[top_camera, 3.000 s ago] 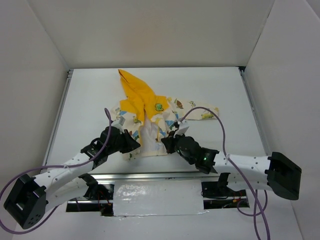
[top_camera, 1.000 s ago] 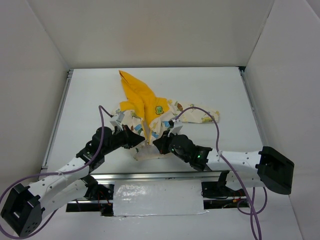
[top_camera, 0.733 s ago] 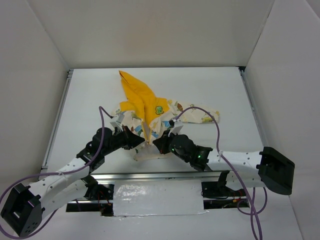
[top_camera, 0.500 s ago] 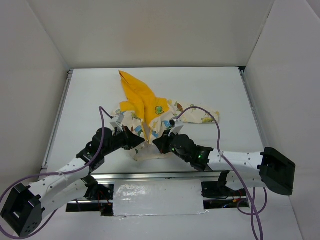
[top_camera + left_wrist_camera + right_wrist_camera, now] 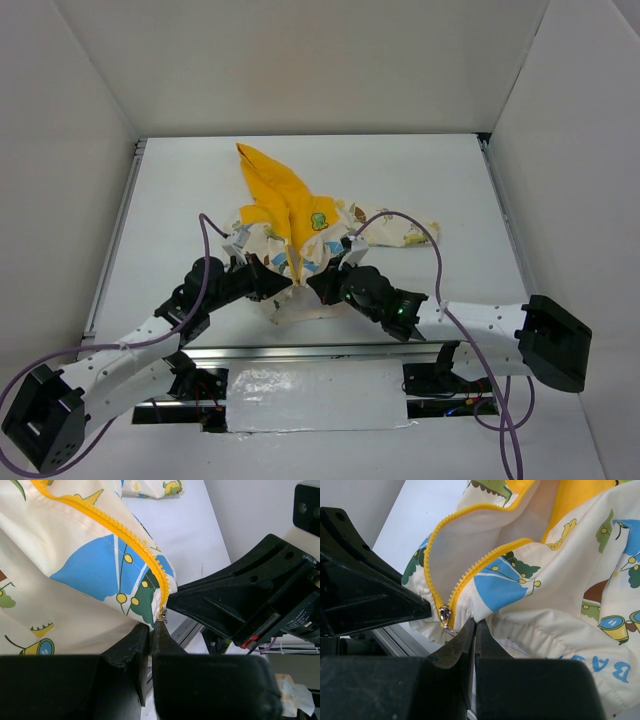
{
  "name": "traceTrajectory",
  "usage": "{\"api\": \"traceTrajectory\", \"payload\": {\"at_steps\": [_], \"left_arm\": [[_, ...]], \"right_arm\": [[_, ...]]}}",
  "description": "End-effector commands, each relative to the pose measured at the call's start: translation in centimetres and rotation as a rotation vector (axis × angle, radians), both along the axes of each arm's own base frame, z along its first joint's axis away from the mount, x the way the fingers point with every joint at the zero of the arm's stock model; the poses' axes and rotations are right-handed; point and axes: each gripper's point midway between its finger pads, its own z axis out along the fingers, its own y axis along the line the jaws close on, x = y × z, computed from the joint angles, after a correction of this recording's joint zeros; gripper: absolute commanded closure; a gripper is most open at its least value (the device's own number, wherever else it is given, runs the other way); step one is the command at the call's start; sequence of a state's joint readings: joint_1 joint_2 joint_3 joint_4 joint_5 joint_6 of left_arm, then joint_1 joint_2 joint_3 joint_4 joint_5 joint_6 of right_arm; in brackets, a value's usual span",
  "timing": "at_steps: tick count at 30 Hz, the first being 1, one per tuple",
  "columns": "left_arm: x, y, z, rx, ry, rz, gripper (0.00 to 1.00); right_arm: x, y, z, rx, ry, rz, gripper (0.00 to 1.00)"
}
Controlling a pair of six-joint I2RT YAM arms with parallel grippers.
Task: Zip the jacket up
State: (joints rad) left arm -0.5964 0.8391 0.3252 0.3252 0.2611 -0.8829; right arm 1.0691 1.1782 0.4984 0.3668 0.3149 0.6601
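Overhead, the jacket (image 5: pixel 290 215) lies bunched on the counter (image 5: pixel 180 200) near my arms; left wrist: my left gripper (image 5: pixel 152 630) pinches narrowly the hem at the yellow zipper's (image 5: pixel 125 532) end; right wrist: my right gripper (image 5: pixel 475 627) is clamped tight on the hem beside the slider (image 5: pixel 444 615).

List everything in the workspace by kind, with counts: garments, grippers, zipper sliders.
jacket: 1
grippers: 2, left gripper and right gripper
zipper slider: 1
Total: 4
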Motion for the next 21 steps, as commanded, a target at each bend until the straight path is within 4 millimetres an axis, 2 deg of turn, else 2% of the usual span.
{"api": "traceTrajectory", "payload": {"at_steps": [1,5,11,13,14,15,17,20,21], "left_arm": [[-0.3,-0.9,1.5,-0.064,-0.039,-0.053,1.00],[-0.4,-1.0,1.1,-0.047,-0.041,-0.069,1.00],[-1.2,-1.3,0.5,-0.012,-0.059,-0.137,1.00],[-1.5,-1.3,0.0,0.014,-0.059,-0.160,1.00],[-1.6,-1.5,-0.1,0.020,-0.060,-0.180,1.00],[-1.7,-1.4,-1.0,0.053,-0.044,-0.188,1.00],[-1.5,-1.5,-1.5,0.086,-0.026,-0.204,1.00],[-1.8,-1.7,-2.0,0.113,-0.017,-0.240,1.00],[-1.8,-1.8,-1.9,0.112,-0.027,-0.249,1.00]], "right_arm": [[0.7,0.4,3.7,0.098,-0.069,0.003,1.00],[0.7,0.7,4.7,0.099,-0.098,0.029,1.00],[1.3,0.7,4.8,0.039,-0.133,0.115,1.00],[1.3,0.8,4.5,-0.001,-0.137,0.162,1.00],[1.4,0.8,4.8,-0.004,-0.145,0.170,1.00],[1.6,0.8,5.2,-0.004,-0.155,0.180,1.00],[0.9,1.5,6.0,-0.005,-0.185,0.257,1.00],[0.8,2.0,6.0,-0.046,-0.182,0.295,1.00],[1.2,1.9,5.2,-0.075,-0.158,0.275,1.00]]}}
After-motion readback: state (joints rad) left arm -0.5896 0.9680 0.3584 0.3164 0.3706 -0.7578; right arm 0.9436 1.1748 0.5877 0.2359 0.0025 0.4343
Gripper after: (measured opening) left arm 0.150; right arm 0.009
